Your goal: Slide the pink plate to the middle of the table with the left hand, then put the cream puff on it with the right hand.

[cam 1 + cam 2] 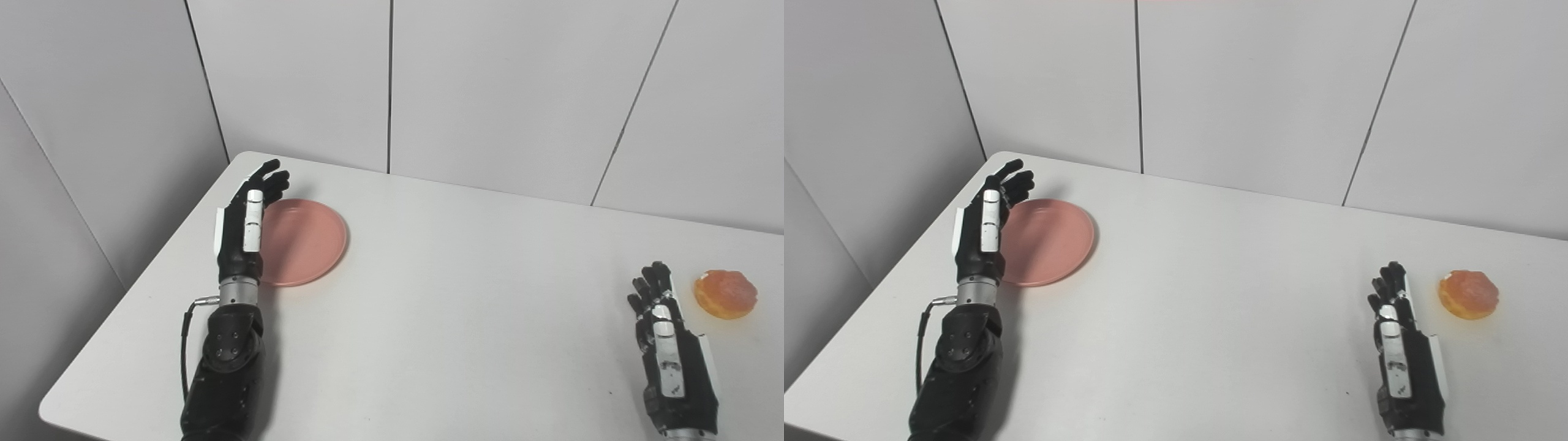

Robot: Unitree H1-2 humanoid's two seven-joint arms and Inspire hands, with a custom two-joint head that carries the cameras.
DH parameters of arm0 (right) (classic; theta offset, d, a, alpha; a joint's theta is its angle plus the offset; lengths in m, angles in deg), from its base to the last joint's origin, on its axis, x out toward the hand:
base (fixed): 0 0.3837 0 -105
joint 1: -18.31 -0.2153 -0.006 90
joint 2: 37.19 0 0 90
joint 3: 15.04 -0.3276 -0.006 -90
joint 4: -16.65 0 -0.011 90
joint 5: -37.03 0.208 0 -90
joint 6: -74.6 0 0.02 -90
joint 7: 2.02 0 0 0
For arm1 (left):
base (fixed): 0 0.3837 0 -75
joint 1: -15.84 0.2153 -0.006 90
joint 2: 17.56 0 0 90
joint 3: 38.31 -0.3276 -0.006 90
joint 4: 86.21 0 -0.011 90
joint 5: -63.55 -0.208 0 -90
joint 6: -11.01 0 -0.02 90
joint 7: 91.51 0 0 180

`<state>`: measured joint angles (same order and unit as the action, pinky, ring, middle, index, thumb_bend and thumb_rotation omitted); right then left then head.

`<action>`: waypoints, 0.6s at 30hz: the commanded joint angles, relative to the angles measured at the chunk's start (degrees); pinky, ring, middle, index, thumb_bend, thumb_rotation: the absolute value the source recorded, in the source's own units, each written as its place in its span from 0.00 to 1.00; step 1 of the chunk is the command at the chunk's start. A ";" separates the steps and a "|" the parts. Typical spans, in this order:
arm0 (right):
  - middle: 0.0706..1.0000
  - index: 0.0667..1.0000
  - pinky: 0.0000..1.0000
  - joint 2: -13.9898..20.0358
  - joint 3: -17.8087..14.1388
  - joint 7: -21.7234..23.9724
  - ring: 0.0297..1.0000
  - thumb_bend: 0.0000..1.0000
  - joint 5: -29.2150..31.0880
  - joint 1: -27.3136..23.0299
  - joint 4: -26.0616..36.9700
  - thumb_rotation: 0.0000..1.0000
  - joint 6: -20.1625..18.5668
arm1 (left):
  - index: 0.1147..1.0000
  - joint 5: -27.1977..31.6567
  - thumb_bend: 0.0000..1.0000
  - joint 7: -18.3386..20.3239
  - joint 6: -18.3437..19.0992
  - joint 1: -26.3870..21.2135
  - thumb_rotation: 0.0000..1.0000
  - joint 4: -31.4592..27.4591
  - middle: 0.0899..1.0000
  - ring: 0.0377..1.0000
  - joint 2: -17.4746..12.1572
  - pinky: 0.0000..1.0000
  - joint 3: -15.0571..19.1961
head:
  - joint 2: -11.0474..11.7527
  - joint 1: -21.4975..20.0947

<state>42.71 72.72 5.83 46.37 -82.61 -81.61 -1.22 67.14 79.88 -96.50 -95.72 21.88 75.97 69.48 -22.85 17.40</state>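
Note:
A round pink plate (306, 240) lies on the white table (453, 294) at the left side. My left hand (248, 220) is open with fingers stretched, standing on edge along the plate's left rim and holding nothing; it also shows in the right eye view (986, 226). An orange-glazed cream puff (726, 294) sits near the table's right edge. My right hand (664, 343) is open and empty, resting on the table just left of and nearer than the cream puff, not touching it.
Grey panelled walls (392, 79) close in behind and to the left of the table. The table's left edge runs close beside my left arm. The wide middle of the table lies between plate and cream puff.

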 commanded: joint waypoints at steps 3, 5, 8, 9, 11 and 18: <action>1.00 1.00 1.00 0.06 -0.29 0.25 1.00 0.45 -0.19 4.03 -4.82 0.91 1.55 | 0.70 1.27 0.73 -0.47 -3.19 -2.67 1.00 0.97 0.72 0.77 -2.49 0.86 1.17 | 0.15 0.12; 1.00 1.00 1.00 -0.05 -0.46 0.45 1.00 0.45 0.36 3.74 -5.42 0.91 1.79 | 0.70 2.03 0.72 -0.18 -4.20 -2.66 1.00 2.28 0.73 0.78 -3.16 0.87 1.59 | 0.30 0.01; 1.00 1.00 1.00 -0.09 -0.51 0.06 1.00 0.45 -0.12 3.56 -5.83 0.90 2.34 | 0.72 -0.35 0.73 -2.26 -4.26 -2.48 1.00 3.69 0.75 0.80 -4.39 0.90 2.07 | 0.51 0.05; 1.00 1.00 1.00 -0.10 -0.50 0.03 1.00 0.45 -0.12 3.58 -5.76 0.91 2.15 | 0.74 -0.34 0.72 -2.55 -4.51 -2.55 1.00 4.49 0.76 0.80 -4.83 0.91 2.38 | 0.54 0.09; 1.00 1.00 1.00 -0.07 -0.52 0.19 1.00 0.45 0.11 3.58 -5.73 0.90 1.93 | 0.75 0.09 0.71 -2.69 -4.61 -2.62 1.00 5.62 0.77 0.81 -5.55 0.93 2.78 | 0.48 0.19; 1.00 1.00 1.00 0.20 -0.56 0.47 1.00 0.45 0.35 3.75 -5.40 0.88 1.83 | 0.77 3.75 0.73 -1.32 -5.36 -3.07 1.00 10.44 0.79 0.81 -7.76 0.89 4.05 | 0.38 0.61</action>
<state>42.79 72.57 5.88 46.56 -82.87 -82.01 -1.19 70.31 78.08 -99.10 -96.22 32.68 70.03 73.37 -22.41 17.93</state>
